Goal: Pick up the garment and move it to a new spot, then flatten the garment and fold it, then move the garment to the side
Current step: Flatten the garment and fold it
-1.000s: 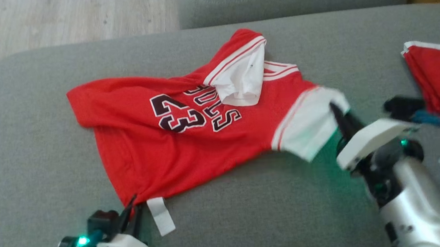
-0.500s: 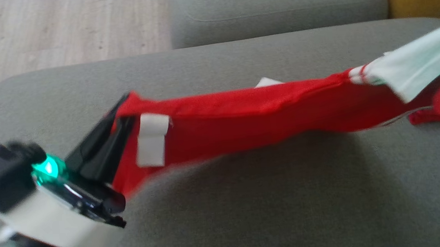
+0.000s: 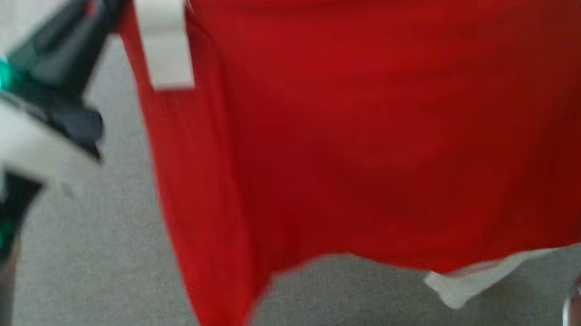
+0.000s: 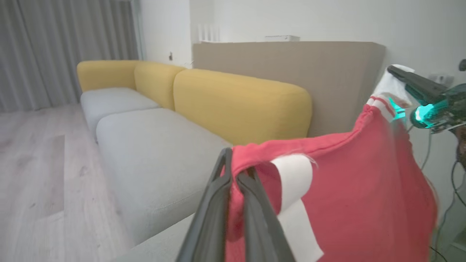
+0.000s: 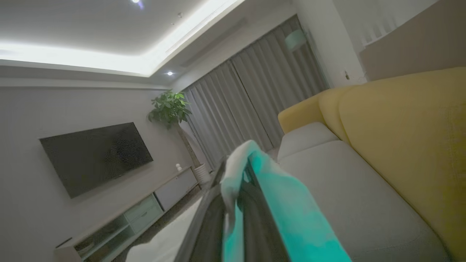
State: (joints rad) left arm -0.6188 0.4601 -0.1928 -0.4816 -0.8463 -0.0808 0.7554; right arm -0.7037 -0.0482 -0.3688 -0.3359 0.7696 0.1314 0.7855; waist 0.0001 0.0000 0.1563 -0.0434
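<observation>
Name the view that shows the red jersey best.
Left wrist view: the red fabric jersey hangs sharp between left gripper and right gripper. Head view has it close and blurred; right wrist view, a green-lit pale pinched edge.

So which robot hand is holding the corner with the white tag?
The left gripper: its jaws are shut on the red jersey right beside the white tag. The right gripper pinches its white sleeve instead.

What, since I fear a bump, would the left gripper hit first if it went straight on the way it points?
Probably nothing near: past the left gripper, shut on the red garment, lies open air, then the sofa's yellow backrest; depth is unclear.
</observation>
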